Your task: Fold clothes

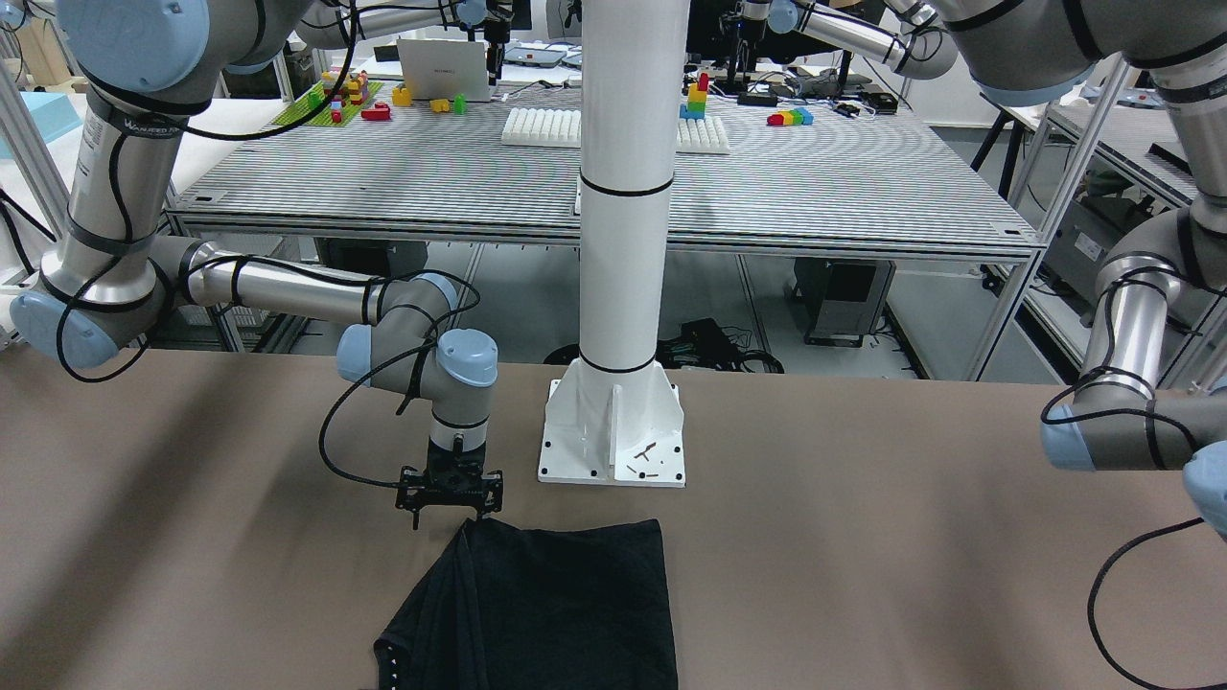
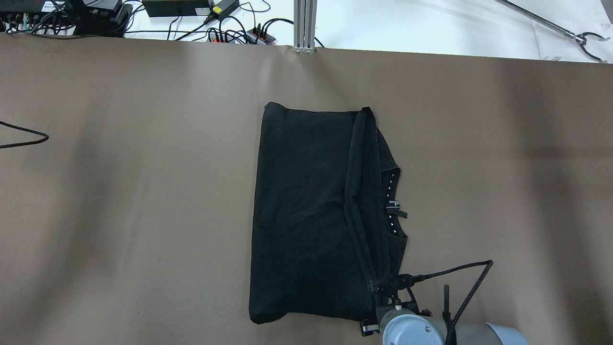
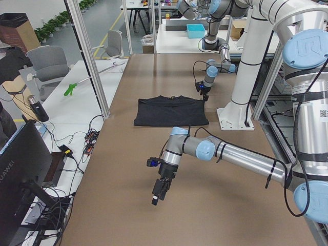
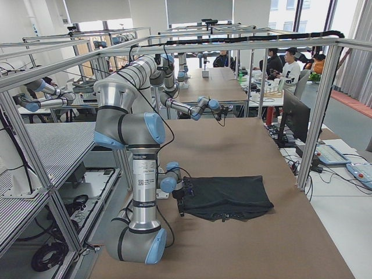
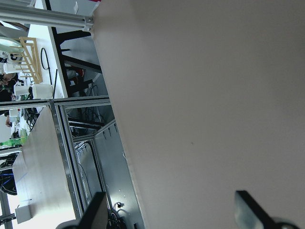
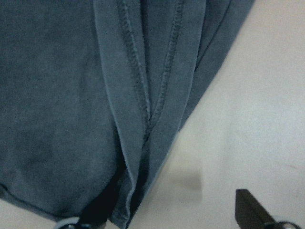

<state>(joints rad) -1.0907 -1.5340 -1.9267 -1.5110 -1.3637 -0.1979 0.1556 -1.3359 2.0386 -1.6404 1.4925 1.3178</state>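
The black garment [image 1: 556, 604] lies folded flat in the middle of the brown table [image 2: 119, 167]; it also shows in the overhead view [image 2: 306, 211]. A doubled hemmed edge runs along its side by the right arm. My right gripper [image 1: 449, 517] hangs over the garment's lower right corner in the overhead view. In the right wrist view the gripper [image 6: 167, 219] has its jaws wide apart, one fingertip [image 6: 78, 222] at the hemmed fold [image 6: 143, 109], the other over bare table. My left gripper [image 3: 158, 195] is open [image 5: 171, 214], above bare table far from the garment.
The white pillar's base plate [image 1: 613, 431] stands just behind the garment's near edge, close to my right gripper. A black cable [image 2: 24, 139] lies at the table's left side. The table's far edge borders a white bench with cables [image 2: 230, 33].
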